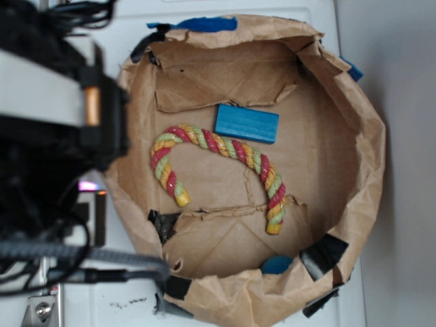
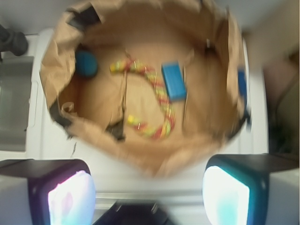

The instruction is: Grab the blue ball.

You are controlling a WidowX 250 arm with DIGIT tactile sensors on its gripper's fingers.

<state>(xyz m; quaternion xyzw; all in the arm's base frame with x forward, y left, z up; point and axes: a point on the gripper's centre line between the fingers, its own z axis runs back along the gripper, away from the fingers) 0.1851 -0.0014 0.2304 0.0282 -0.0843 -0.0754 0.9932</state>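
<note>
Blue ball (image 1: 276,263) sits against the paper-bag tray's (image 1: 361,170) crumpled wall, half hidden under the rim in the exterior view; striped rope (image 1: 225,146) arcs across the floor, blue block (image 1: 246,123) touching it; gripper (image 2: 149,190) outside the tray, fingers (image 2: 70,197) spread wide, holding nothing.

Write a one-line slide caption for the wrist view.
Open claw above a paper-lined bin holding the blue ball, a rope toy and a blue block.
</note>
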